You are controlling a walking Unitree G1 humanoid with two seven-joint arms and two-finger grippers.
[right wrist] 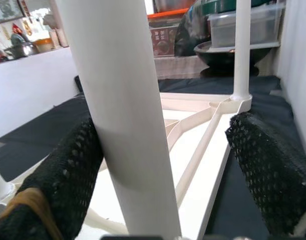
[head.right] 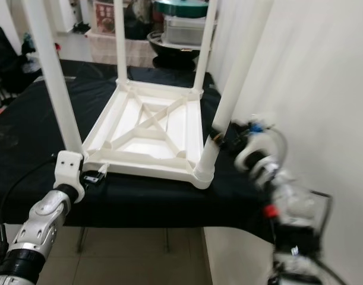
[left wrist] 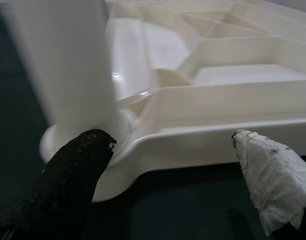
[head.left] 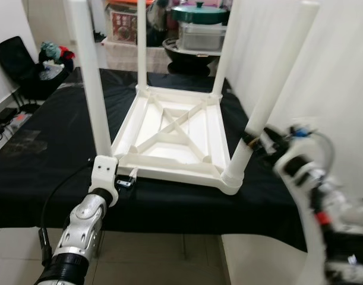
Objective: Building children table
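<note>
While the upturned white table lies on the black cloth, the left gripper reaches up to its near-left corner, fingers apart beside that leg. The right gripper, raised, straddles the near-right leg, fingers apart.

A white plastic children's table lies upside down on a black-covered surface (all four round legs fitted), cross-braced underside facing up

Black chair, green-lidded pot (atop clear container).
</note>
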